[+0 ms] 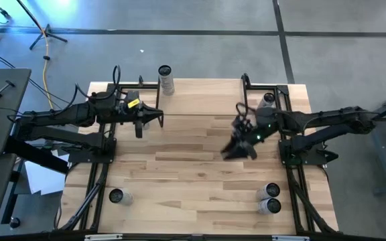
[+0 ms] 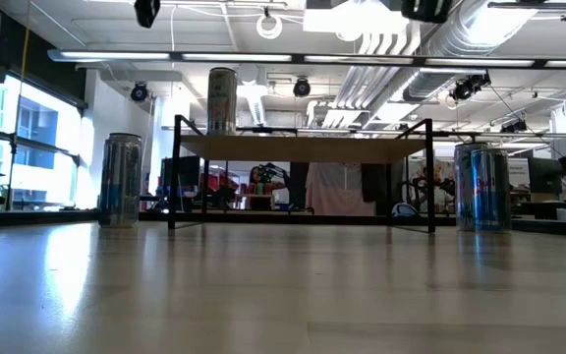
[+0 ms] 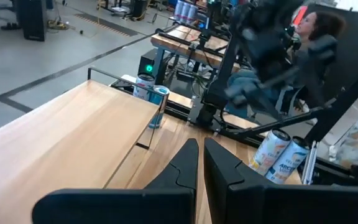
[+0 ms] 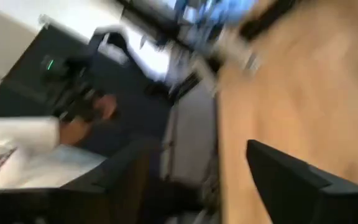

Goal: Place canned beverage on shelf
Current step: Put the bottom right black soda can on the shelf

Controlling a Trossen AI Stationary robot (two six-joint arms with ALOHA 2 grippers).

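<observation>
Broadly, a light-wood counter (image 1: 200, 181) is seen from above, and along its far edge the shelf (image 1: 200, 97) is set, a narrow light-wood board on thin black legs. At the shelf's left end one tall canned beverage (image 1: 165, 79) is seen standing upright on the board, free of both arms. Three more cans are found at the near side of the counter: a pair (image 1: 271, 199) touching each other by the right corner and a single one (image 1: 116, 196) by the left corner. Another can (image 1: 267, 100) is partly hidden by the right arm's wrist. The left end effector (image 1: 139, 124) is held just left of the shelf with its fingers pressed together, empty. The right end effector (image 1: 240, 148) is blurred over the counter's middle right; its fingers (image 4: 291, 180) are seen apart, with nothing between them
</observation>
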